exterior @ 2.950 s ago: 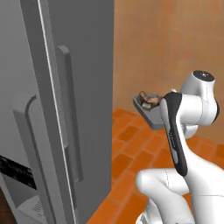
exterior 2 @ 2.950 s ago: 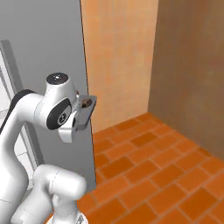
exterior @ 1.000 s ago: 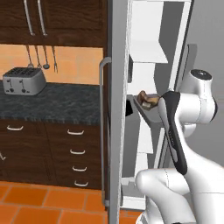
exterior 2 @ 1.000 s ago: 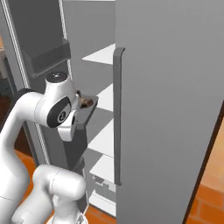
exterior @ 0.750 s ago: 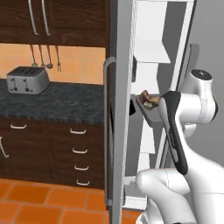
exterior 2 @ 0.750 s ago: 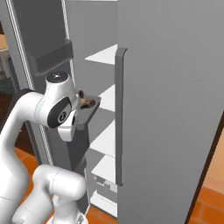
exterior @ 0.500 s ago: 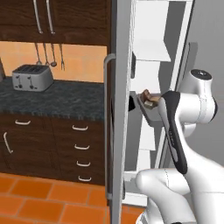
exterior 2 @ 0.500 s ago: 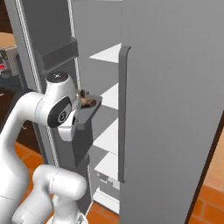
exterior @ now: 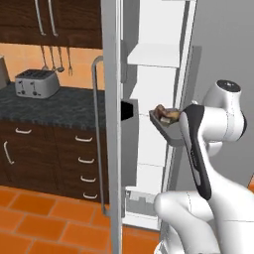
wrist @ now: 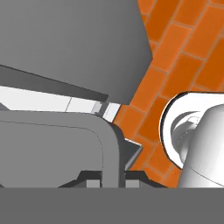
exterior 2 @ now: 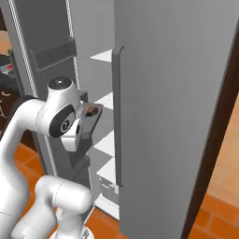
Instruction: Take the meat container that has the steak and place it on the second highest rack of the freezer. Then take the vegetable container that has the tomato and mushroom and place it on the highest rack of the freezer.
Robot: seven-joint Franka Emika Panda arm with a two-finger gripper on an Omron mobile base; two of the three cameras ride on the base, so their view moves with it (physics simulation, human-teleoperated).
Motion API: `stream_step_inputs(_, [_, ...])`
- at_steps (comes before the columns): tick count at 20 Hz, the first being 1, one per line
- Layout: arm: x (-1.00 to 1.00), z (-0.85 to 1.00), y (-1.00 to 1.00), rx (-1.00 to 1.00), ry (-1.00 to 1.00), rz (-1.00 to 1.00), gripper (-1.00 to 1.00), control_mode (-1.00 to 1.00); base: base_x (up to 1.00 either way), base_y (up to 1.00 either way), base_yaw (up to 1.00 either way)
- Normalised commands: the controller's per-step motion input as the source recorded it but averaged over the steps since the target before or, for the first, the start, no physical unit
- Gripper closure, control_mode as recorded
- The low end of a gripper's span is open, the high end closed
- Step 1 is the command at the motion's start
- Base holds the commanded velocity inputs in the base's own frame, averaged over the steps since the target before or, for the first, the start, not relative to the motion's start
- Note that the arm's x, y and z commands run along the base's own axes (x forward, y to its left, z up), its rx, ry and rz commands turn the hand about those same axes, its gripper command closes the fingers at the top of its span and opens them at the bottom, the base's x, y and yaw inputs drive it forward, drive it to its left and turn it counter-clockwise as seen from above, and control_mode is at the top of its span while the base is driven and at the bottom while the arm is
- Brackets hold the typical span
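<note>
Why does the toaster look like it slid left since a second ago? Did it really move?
No. The toaster sits on the same counter spot under the hanging utensils; the camera moved.

steak (exterior: 166, 113) half hidden by robot arm, freezer (exterior: 163, 74) top cropped

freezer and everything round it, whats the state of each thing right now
freezer: left door open, white shelves showing
meat container: held up in front of the shelves, level, not yet on a rack
steak: lying in the container
gripper: shut on the container's rim
toaster: upright on the counter
drawers: closed
</note>
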Motion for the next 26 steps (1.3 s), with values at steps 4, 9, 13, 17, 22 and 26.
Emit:
stream_step_inputs(4, [0.00, 0.00, 0.00, 0.00, 0.00, 0.00, 1.00, 1.00, 0.22, -0.03, 0.08])
stream_step_inputs(9, [0.00, 0.00, 0.00, 0.00, 0.00, 0.00, 1.00, 1.00, 0.42, 0.03, 0.07])
stream_step_inputs(13, [0.00, 0.00, 0.00, 0.00, 0.00, 0.00, 1.00, 1.00, 0.52, 0.01, 0.02])
stream_step_inputs(17, [0.00, 0.00, 0.00, 0.00, 0.00, 0.00, 1.00, 1.00, 0.38, 0.31, 0.00])
stream_step_inputs(22, [0.00, 0.00, 0.00, 0.00, 0.00, 0.00, 1.00, 1.00, 0.44, 0.27, 0.00])
stream_step_inputs(26, [0.00, 0.00, 0.00, 0.00, 0.00, 0.00, 1.00, 1.00, 0.37, -0.02, 0.00])
